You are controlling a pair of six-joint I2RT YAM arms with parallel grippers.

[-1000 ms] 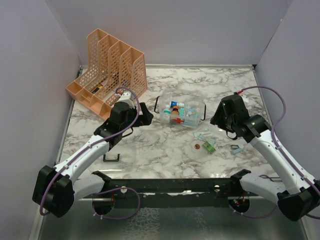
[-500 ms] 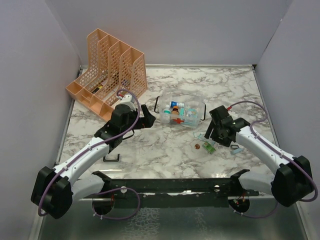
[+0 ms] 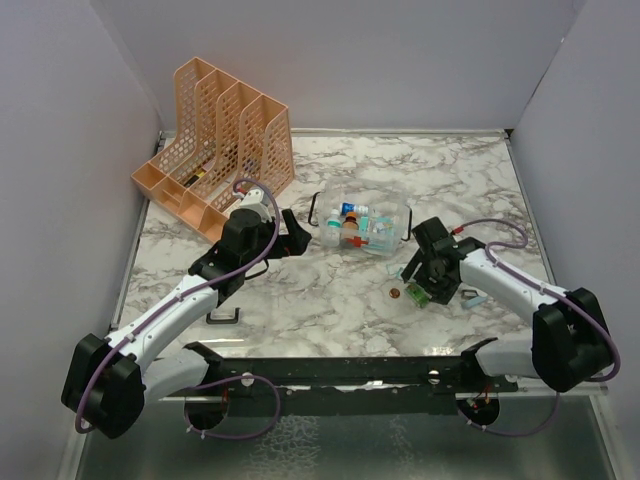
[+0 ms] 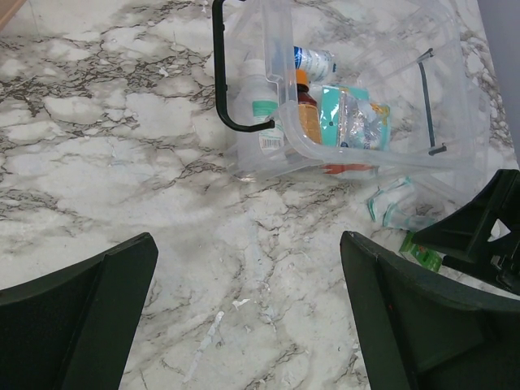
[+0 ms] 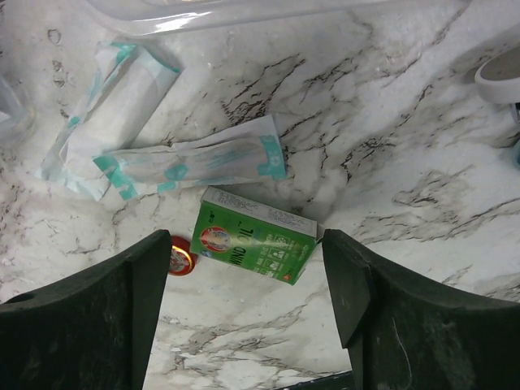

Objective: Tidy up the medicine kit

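The medicine kit (image 3: 385,216), a clear box with a black handle (image 4: 219,81), stands mid-table holding bottles and teal packets; its clear wall (image 4: 455,122) shows in the left wrist view. My left gripper (image 3: 296,236) (image 4: 248,244) hovers open over bare marble just left of the kit. My right gripper (image 3: 421,284) (image 5: 246,236) is open, its fingers straddling a green carton (image 5: 256,244) (image 3: 418,294) that lies flat on the table. A small red tin (image 5: 180,256) sits beside the left finger. Two teal-printed sachets (image 5: 195,162) lie between the carton and the kit.
An orange mesh file rack (image 3: 215,135) stands at the back left. A black U-shaped handle (image 3: 223,316) lies near the left arm. A small clear item (image 3: 472,297) rests right of the green carton. Grey walls close in the table on three sides.
My right arm has swung left and down from beside the kit to over the green carton, and its jaws have opened wider. The left gripper edged slightly toward the kit.
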